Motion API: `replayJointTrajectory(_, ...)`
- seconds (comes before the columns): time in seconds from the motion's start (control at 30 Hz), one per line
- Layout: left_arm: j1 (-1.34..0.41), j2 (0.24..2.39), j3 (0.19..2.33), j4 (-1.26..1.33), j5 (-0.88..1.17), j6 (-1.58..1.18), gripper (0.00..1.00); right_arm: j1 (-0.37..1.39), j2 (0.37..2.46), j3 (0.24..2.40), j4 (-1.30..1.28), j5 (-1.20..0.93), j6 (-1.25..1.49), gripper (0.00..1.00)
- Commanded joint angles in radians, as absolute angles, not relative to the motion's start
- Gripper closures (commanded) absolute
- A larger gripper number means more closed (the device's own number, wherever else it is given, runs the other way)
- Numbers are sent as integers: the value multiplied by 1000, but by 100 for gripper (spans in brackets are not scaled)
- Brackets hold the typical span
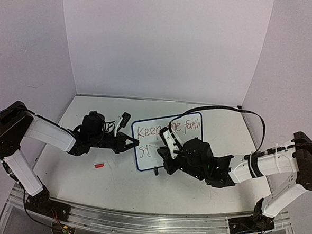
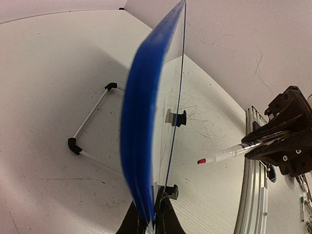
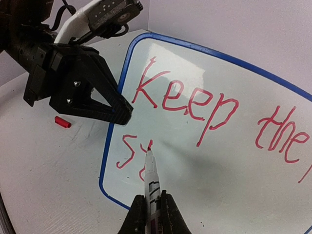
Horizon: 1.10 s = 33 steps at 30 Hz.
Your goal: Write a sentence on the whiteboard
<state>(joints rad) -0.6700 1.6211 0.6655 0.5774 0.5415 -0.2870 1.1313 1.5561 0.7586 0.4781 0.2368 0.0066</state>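
A two-armed robot writes on the whiteboard (image 1: 146, 160), which sits about midway between the table's (image 1: 215, 189) far and near edges. The board's long axis runs left to right, roughly along the near edge, with its right end angled slightly toward the far right corner. The board is tipped up off the table.

The sentence (image 3: 187, 105), in thin red marker, reads upright from the near edge. The top line gives "Keep the faith", partly covered by the right arm in the top view. Below it, at the board's left end, stand only the letters "st".

The left gripper (image 1: 132, 143) reaches in from the left side of the table, its black fingers (image 3: 114, 105) pressed together on the board's dark-blue left rim. One black clip foot (image 1: 155, 171) shows at the board's near edge.

The right gripper (image 3: 152, 207) pinches a white marker (image 3: 152, 183) between its fingers. The marker's long axis points away from the wrist toward the board face, and its red tip is at the upper part of the "t".

A small red cap (image 1: 98, 166) lies on the bare tabletop, apart from the board and toward the near left corner.
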Motion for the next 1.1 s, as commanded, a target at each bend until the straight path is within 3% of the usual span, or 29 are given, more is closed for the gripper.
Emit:
replayJointTrajectory(0.0,-646,1648,663,504,321,-268,100,1141,1561,770,489,169,13,100)
replayJointTrajectory(0.27,-646,1649,668,505,324,-260,100,1143,1558,745,501,293,28,100)
replayJointTrajectory(1.07,-646,1636,664,502,333,-230,100,1139,1650,839,467,341,32,100)
